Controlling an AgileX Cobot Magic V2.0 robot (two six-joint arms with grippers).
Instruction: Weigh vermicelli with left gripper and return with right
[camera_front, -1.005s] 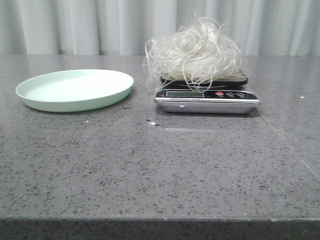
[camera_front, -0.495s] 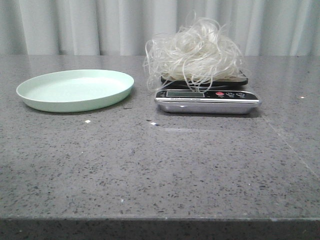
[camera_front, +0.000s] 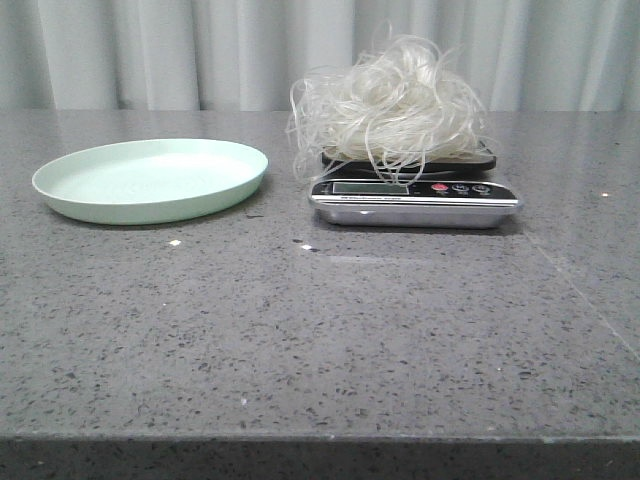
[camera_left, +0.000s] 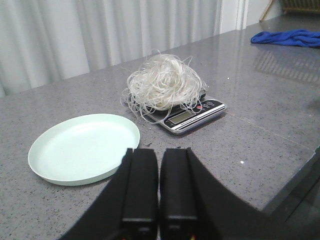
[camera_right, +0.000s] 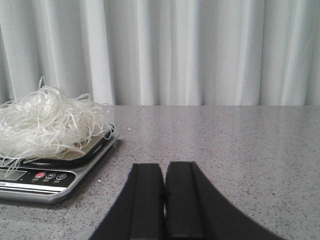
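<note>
The vermicelli (camera_front: 390, 98), a fluffy whitish nest of thin strands, sits on the platform of a small silver kitchen scale (camera_front: 415, 201). It also shows in the left wrist view (camera_left: 163, 83) and the right wrist view (camera_right: 47, 122). The pale green plate (camera_front: 150, 178) lies empty to the scale's left, also in the left wrist view (camera_left: 82, 147). Neither gripper shows in the front view. My left gripper (camera_left: 159, 152) is shut and empty, near the plate's near edge. My right gripper (camera_right: 163, 167) is shut and empty, to the right of the scale (camera_right: 37, 180).
The grey speckled table (camera_front: 320, 330) has a white curtain (camera_front: 200, 50) behind it. A blue cloth (camera_left: 287, 37) lies far off on the table in the left wrist view. Small white specks (camera_front: 175, 242) lie in front of the plate.
The plate has not moved; the vermicelli stays on the scale. No arm shows in the front view in any frame.
</note>
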